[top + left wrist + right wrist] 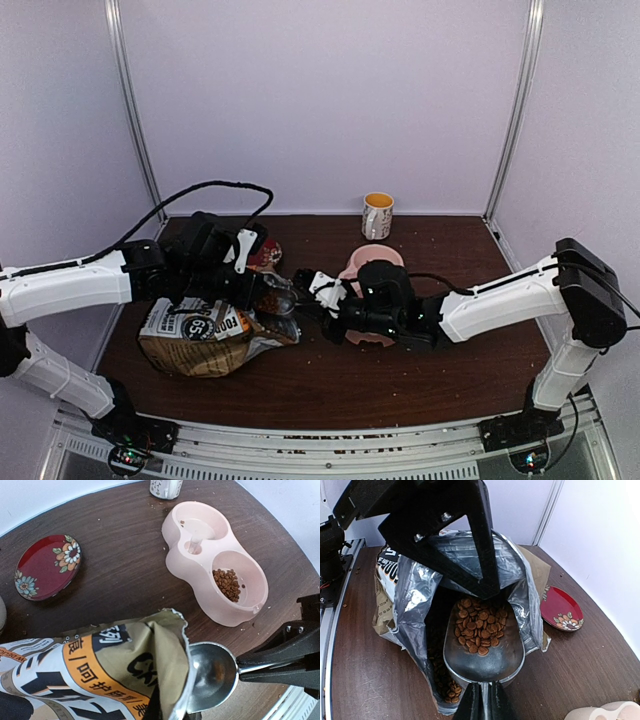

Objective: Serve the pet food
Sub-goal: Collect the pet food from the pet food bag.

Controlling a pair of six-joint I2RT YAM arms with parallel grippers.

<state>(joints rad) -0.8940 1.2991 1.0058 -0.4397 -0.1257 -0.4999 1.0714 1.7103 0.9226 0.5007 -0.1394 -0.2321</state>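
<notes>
**Scoop loaded at the bag mouth**

Top view: The bag (195,340) lies on its side on the table (400,380), mouth toward the right. The left gripper (262,290) is at the mouth's upper edge. The right gripper (318,292) meets it from the right, with the scoop (283,302) between them, right at the mouth. The pink bowl (372,257) is right of the bag and half hidden behind the right arm. The mug (377,215) stands beyond it. A sliver of the red saucer (266,257) shows behind the bag. Neither gripper's grip can be read from here.

Left wrist: This view looks down past the bag's torn lip (172,630). The scoop's back (212,672) pokes out beside the lip, its handle pinched in the right gripper (250,662). The bowl is fully visible here, with kibble (226,582) already in its near cup and only a couple of stray pieces in the far cup. The saucer (47,566) lies flat, well left of the bowl. The scoop's load is hidden.

Right wrist: This is the only view into the bag. The scoop sits inside the foil-lined mouth, carrying a heap of kibble (480,627), with loose kibble below it in the bag. The right gripper (482,700) is clamped on the handle. The left gripper (487,587) pinches the upper lip and holds the mouth open.
</notes>
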